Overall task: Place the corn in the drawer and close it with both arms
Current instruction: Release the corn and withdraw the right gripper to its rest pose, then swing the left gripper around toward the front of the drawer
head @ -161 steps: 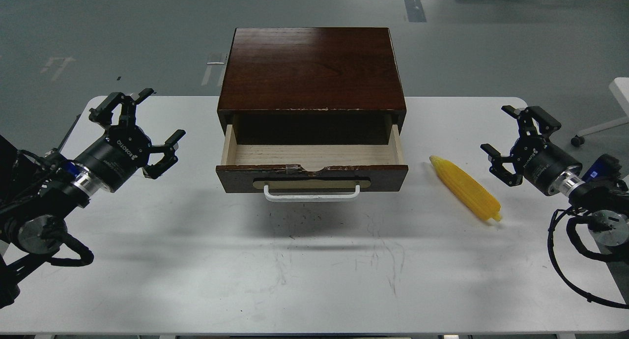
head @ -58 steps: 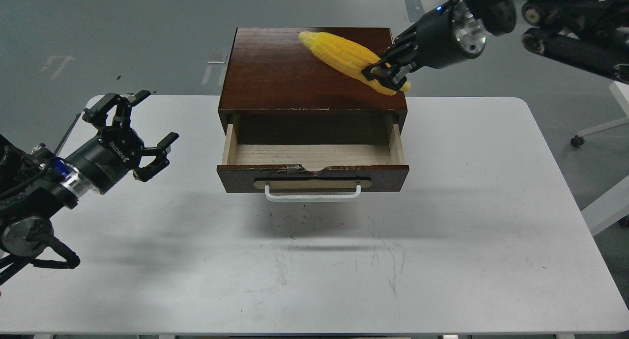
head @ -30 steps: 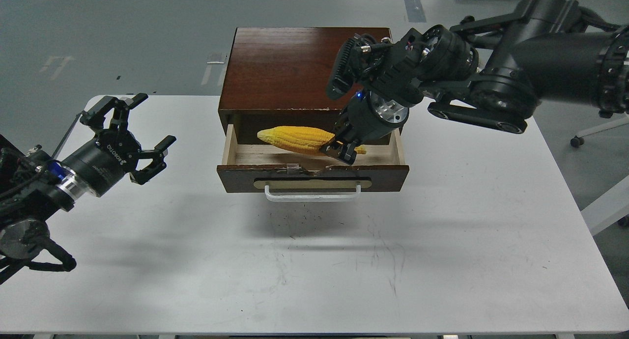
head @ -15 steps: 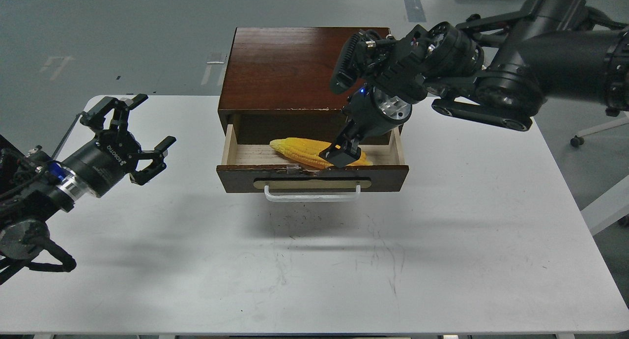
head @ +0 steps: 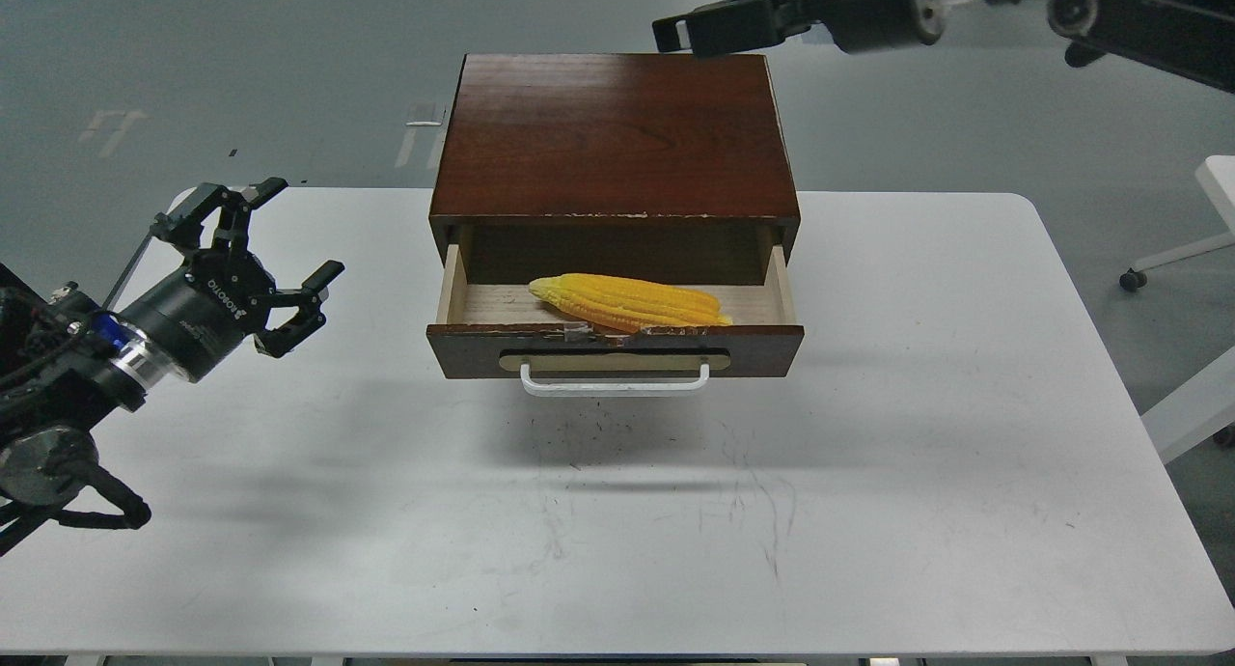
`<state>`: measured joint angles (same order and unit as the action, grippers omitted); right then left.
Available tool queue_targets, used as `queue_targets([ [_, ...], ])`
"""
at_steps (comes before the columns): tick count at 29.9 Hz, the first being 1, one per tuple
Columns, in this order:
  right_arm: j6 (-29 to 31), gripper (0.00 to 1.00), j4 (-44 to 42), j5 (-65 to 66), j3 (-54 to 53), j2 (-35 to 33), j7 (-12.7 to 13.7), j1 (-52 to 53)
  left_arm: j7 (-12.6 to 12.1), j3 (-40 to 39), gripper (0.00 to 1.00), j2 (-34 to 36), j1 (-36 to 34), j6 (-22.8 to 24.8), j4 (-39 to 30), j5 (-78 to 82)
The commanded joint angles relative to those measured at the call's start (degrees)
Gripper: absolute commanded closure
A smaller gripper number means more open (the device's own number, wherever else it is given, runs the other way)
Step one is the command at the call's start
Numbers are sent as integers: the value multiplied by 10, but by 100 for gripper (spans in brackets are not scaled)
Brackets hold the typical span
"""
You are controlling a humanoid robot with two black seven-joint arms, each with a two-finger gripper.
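Your black clawed right gripper (head: 675, 37) hangs high above the cabinet, its state impossible to tell, your left gripper (head: 253, 251) is spread wide beside the dark brown wooden drawer (head: 615, 347), where the yellow, kernel-ribbed tapered ear of corn (head: 627, 302) lies lengthwise on pale wood.
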<state>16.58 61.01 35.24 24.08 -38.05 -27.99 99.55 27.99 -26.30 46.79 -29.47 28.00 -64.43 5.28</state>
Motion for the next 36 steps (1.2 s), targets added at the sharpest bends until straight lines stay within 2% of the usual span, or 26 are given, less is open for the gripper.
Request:
queue_targets([
  [1, 0, 4, -2, -138, -108, -82, 0, -138, 0, 0, 0, -5, 0, 0, 0, 0],
  [4, 0, 4, -9, -256, -222, -100, 0, -287, 0, 0, 0, -11, 0, 0, 1, 0],
  [8, 0, 4, -11, -323, -307, -96, 0, -413, 0, 0, 0, -13, 1, 0, 1, 0],
  [10, 0, 4, -19, -351, -349, -74, 0, -489, 0, 0, 0, -13, 1, 0, 2, 0],
  [15, 12, 3, -88, -374, -412, 1, 0, -579, 0, 2, 0, -8, -1, 0, 5, 0],
  [19, 46, 2, -119, -373, -426, 35, 0, -603, 0, 2, 0, 2, -1, 0, 6, 0],
  [25, 50, 2, -120, -373, -424, 40, 0, -604, 0, -1, 0, 42, -9, 0, 6, 5],
  [31, 51, 2, -120, -373, -424, 38, 0, -604, 0, -5, 1, 102, -78, 0, -16, 100],
  [35, 52, 2, -119, -373, -423, 38, 0, -605, 0, -31, 7, 127, -134, 0, -60, 216],
  [36, 52, 2, -119, -373, -421, 38, 0, -605, 0, -45, 11, 129, -145, -2, -76, 259],
])
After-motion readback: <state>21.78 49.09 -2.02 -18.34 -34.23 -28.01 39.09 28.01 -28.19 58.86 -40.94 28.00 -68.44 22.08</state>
